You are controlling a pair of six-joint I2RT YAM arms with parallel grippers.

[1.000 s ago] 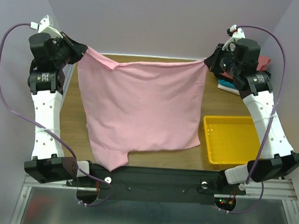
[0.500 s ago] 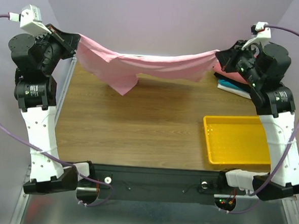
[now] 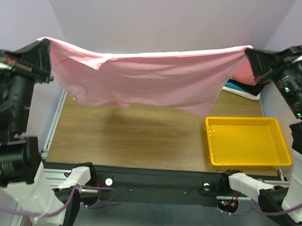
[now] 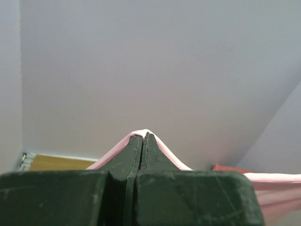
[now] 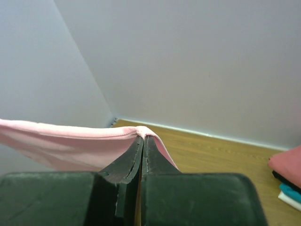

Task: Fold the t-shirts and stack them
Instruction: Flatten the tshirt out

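Note:
The light pink t-shirt (image 3: pixel 143 76) hangs stretched in the air high above the table, held by its two upper corners. My left gripper (image 3: pixel 46 42) is shut on its left corner; the pink hem (image 4: pixel 162 149) wraps over the tips in the left wrist view. My right gripper (image 3: pixel 249 51) is shut on its right corner, with pink cloth (image 5: pixel 70 141) running left from the tips in the right wrist view. A stack of folded tees (image 3: pixel 241 86), dusty red, black and teal, lies at the back right, seen also in the right wrist view (image 5: pixel 288 176).
A yellow plastic tray (image 3: pixel 246 142) sits on the wooden table (image 3: pixel 129 137) at the front right. Purple walls enclose the back and both sides.
Both arms have swung up and toward the camera, lifting the pink shirt off the table and stretching it wide; it now hangs higher and nearer than before.

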